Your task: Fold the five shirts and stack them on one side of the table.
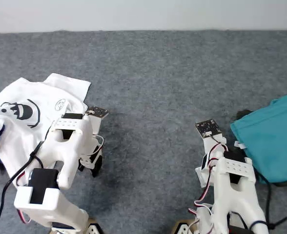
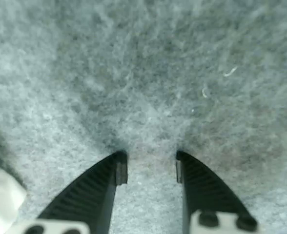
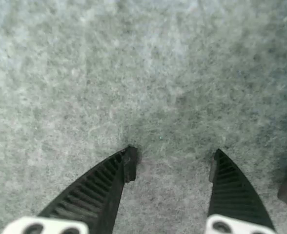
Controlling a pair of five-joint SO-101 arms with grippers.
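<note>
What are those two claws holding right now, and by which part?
Nothing. The left claw and the right claw both stand open above the grey felt tabletop.

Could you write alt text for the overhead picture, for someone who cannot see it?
Two white robot arms, the left arm and the right arm, stand at the near edge of a grey felt table. A crumpled white shirt with a black print lies beside the left one, a teal shirt beside the right.

Grey felt table (image 1: pixel 158 73), white shirt (image 1: pixel 26 112), teal shirt (image 1: pixel 275 136)
</note>
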